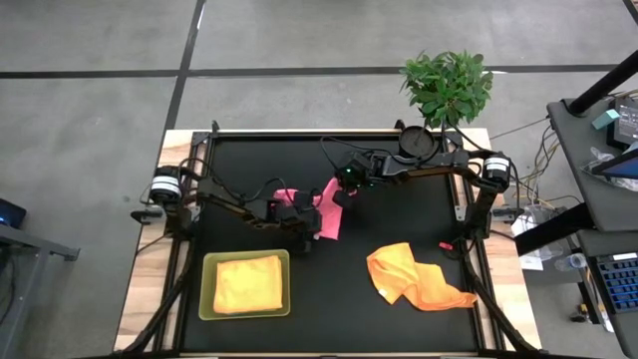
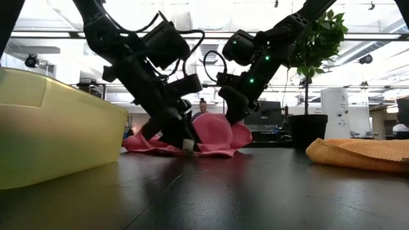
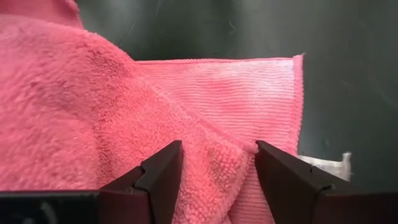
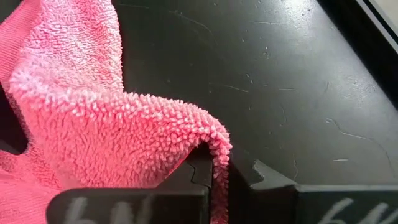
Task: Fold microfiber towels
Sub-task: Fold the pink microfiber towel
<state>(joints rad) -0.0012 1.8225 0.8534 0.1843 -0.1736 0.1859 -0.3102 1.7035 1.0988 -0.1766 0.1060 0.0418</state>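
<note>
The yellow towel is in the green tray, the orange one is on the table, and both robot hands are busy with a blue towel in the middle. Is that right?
Not quite. The towel in the middle is pink, not blue, as the high view shows. The left gripper and right gripper are at it. The yellow towel is in the green tray and the orange one lies on the table.

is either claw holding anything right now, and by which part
The right claw pinches the pink towel by a raised edge. The left claw has a fold of the towel between its fingers.

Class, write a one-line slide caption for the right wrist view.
Right tool shut on a raised edge of the pink towel above the black table.
</note>
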